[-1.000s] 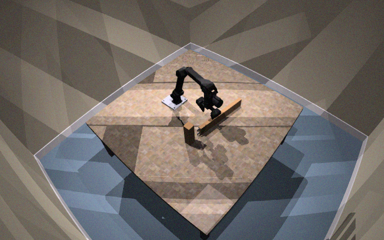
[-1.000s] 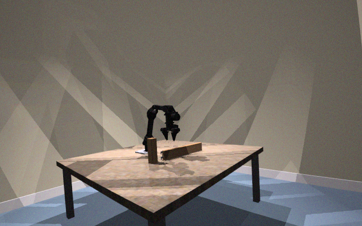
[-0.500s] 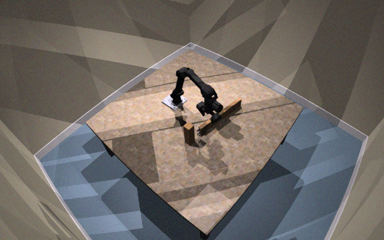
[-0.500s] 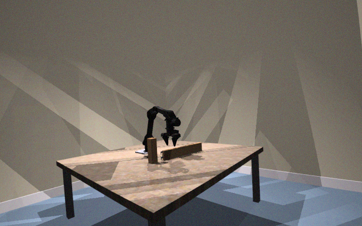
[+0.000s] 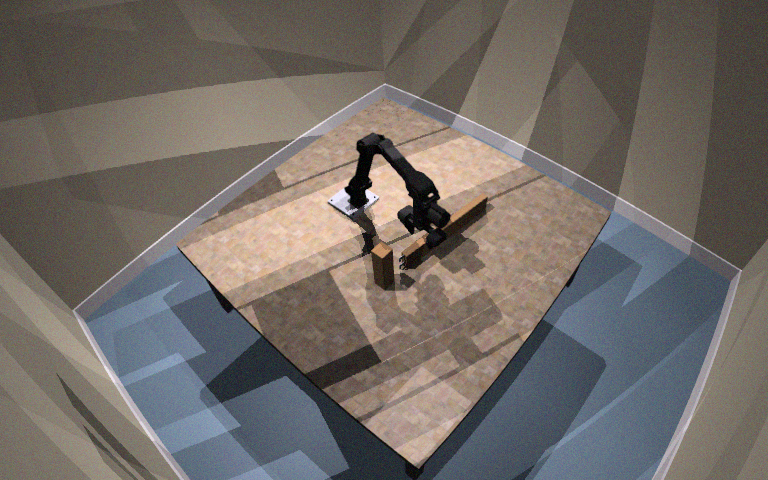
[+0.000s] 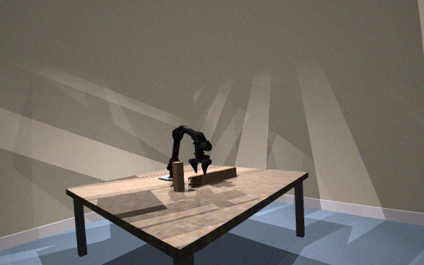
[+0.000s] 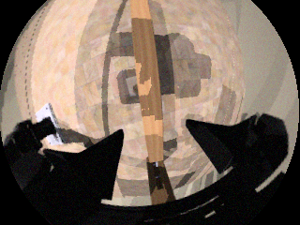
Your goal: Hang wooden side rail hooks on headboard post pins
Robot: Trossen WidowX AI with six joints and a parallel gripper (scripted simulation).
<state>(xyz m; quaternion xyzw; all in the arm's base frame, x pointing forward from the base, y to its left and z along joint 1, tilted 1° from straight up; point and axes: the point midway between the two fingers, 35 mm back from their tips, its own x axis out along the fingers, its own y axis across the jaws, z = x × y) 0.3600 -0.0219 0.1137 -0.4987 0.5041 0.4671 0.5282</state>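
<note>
Headboard post (image 5: 383, 267) (image 6: 178, 176) (image 7: 162, 188) upright on the table (image 5: 419, 390) (image 6: 175, 218) (image 7: 56, 70), wooden side rail (image 5: 468, 212) (image 6: 215, 176) (image 7: 149, 84) lying beside it, steel hooks (image 5: 403, 262) (image 6: 189, 182) at the rail's post-facing end, apart from the post, gripper (image 5: 423, 233) (image 6: 200, 173) (image 7: 155, 127) above the rail near the post, jaws wide apart, nothing between them.

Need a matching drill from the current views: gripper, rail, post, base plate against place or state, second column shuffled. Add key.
1. gripper
2. rail
3. post
4. base plate

A. upright on the table
B. pale, under the arm's foot
C. open, above the rail
D. lying along the table, hook end toward the post

Pairs: 1-C, 2-D, 3-A, 4-B
</note>
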